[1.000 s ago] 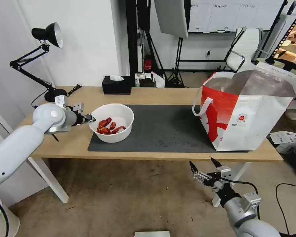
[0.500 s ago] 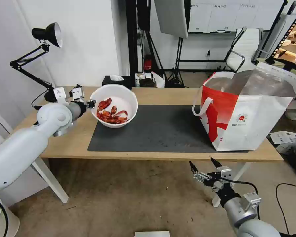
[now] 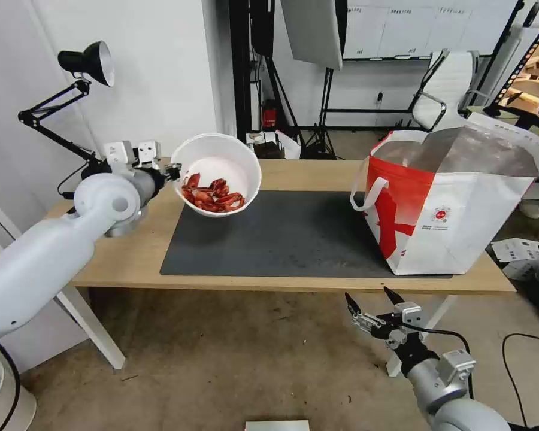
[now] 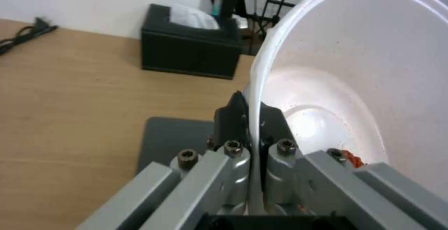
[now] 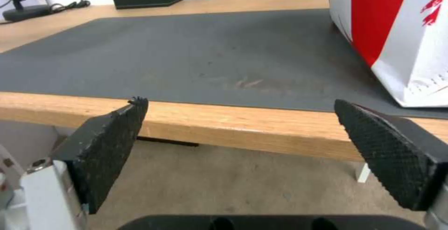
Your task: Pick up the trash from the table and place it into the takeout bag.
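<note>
The left gripper (image 3: pixel 172 172) clamps the rim of the white bowl (image 3: pixel 218 173) of crayfish shells (image 3: pixel 212 194), held tilted above the mat's (image 3: pixel 293 236) ten-o'clock corner; the takeout bag (image 3: pixel 455 203) stands at three o'clock; the right gripper (image 3: pixel 370 299) hangs spread wide below the table (image 3: pixel 132 257) edge.

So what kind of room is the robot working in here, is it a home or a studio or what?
Most likely a studio or lab set up for filming, not a home. Behind the desk stand black light stands with a softbox, and a white office chair sits further back on a bare concrete floor.
</note>
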Robot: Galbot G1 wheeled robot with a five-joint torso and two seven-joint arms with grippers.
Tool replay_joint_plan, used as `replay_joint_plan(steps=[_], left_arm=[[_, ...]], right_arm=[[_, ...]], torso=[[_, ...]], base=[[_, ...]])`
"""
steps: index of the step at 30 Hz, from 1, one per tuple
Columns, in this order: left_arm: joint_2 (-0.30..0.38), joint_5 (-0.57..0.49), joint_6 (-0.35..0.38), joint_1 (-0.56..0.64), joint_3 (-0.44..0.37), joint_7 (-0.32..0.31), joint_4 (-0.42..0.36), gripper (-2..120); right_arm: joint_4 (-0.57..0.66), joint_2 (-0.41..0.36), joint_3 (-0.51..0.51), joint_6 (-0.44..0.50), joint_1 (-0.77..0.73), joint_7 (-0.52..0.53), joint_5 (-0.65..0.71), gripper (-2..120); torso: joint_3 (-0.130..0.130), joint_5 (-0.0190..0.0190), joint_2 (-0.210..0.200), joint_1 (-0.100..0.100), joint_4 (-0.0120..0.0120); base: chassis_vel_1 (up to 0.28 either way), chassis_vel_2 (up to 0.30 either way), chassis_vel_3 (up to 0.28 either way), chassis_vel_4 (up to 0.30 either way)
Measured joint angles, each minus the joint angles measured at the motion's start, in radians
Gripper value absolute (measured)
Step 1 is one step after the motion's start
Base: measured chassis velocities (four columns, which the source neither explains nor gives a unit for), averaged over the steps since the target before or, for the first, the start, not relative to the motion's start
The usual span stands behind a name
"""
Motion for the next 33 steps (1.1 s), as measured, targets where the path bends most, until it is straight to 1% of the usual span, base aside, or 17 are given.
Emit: replay_joint_plan(steps=[1,2,4,5,9,10,13,14,16,17,20,21,23,24,26,27,33], left_arm=[[-0.031,-0.018,0.001,-0.053,0.032,-0.012,0.02,0],[-0.031,-0.018,0.001,-0.053,0.032,-0.012,0.02,0],[-0.134,-0.048,0.003,-0.193,0.108,-0.038,0.104,0],[-0.134,-0.048,0.003,-0.193,0.108,-0.038,0.104,0],[-0.323,-0.085,0.007,-0.354,0.186,-0.065,0.264,0],[-0.323,-0.085,0.007,-0.354,0.186,-0.065,0.264,0],[-0.445,-0.093,0.016,-0.437,0.225,-0.065,0.38,0],[-0.445,-0.093,0.016,-0.437,0.225,-0.065,0.38,0],[-0.517,-0.094,0.024,-0.475,0.243,-0.063,0.438,0],[-0.517,-0.094,0.024,-0.475,0.243,-0.063,0.438,0],[-0.621,-0.096,0.026,-0.516,0.258,-0.061,0.506,0],[-0.621,-0.096,0.026,-0.516,0.258,-0.061,0.506,0],[-0.682,-0.101,0.026,-0.536,0.255,-0.057,0.547,0],[-0.682,-0.101,0.026,-0.536,0.255,-0.057,0.547,0],[-0.735,-0.103,0.025,-0.552,0.249,-0.047,0.584,0],[-0.735,-0.103,0.025,-0.552,0.249,-0.047,0.584,0],[-0.822,-0.083,-0.007,-0.561,0.244,-0.012,0.633,0]], right_arm=[[0.0,0.0,0.0,0.0,0.0,0.0,0.0,100],[0.0,0.0,0.0,0.0,0.0,0.0,0.0,100],[0.0,0.0,0.0,0.0,0.0,0.0,0.0,100],[0.0,0.0,0.0,0.0,0.0,0.0,0.0,100],[0.0,0.0,0.0,0.0,0.0,0.0,0.0,100],[0.0,0.0,0.0,0.0,0.0,0.0,0.0,100],[0.0,0.0,0.0,0.0,0.0,0.0,0.0,100],[0.0,0.0,0.0,0.0,0.0,0.0,0.0,100],[0.0,0.0,0.0,0.0,0.0,0.0,0.0,100],[0.0,0.0,0.0,0.0,0.0,0.0,0.0,100],[0.0,0.0,0.0,0.0,0.0,0.0,0.0,100],[0.0,0.0,0.0,0.0,0.0,0.0,0.0,100],[0.0,0.0,0.0,0.0,0.0,0.0,0.0,100],[0.0,0.0,0.0,0.0,0.0,0.0,0.0,100],[0.0,0.0,0.0,0.0,0.0,0.0,0.0,100],[0.0,0.0,0.0,0.0,0.0,0.0,0.0,100],[0.0,0.0,0.0,0.0,0.0,0.0,0.0,100]], torso=[[0.0,0.0001,0.0,0.0,0.0],[0.0,0.0001,0.0,0.0,0.0],[0.0,0.0007,0.0,0.0,-0.0005],[0.0,0.0007,0.0,0.0,-0.0005],[0.0,0.0009,0.0,0.0,-0.0008],[0.0,0.0009,0.0,0.0,-0.0008],[0.0,0.0008,0.0,0.0,-0.0006],[0.0,0.0008,0.0,0.0,-0.0006],[0.0,0.0007,0.0,0.0,-0.0003],[0.0,0.0007,0.0,0.0,-0.0003],[0.0,0.0007,0.0,0.0,-0.0006],[0.0,0.0007,0.0,0.0,-0.0006],[0.0,0.0006,0.0,0.0,-0.0006],[0.0,0.0006,0.0,0.0,-0.0006],[0.0,0.0006,0.0,0.0,-0.0005],[0.0,0.0006,0.0,0.0,-0.0005],[0.0,0.0005,0.0,0.0,-0.0004]], base=[[0.0,0.0,0.0,0.0],[0.0,0.0,0.0,0.0],[0.0,0.0,0.0,0.0],[0.0,0.0,0.0,0.0],[0.0,0.0,0.0,0.0],[0.0,0.0,0.0,0.0],[0.0,0.0,0.0,0.0],[0.0,0.0,0.0,0.0],[0.0,0.0,0.0,0.0],[0.0,0.0,0.0,0.0],[0.0,0.0,0.0,0.0],[0.0,0.0,0.0,0.0],[0.0,0.0,0.0,0.0],[0.0,0.0,0.0,0.0],[0.0,0.0,0.0,0.0],[0.0,0.0,0.0,0.0],[0.0,0.0,0.0,0.0]])
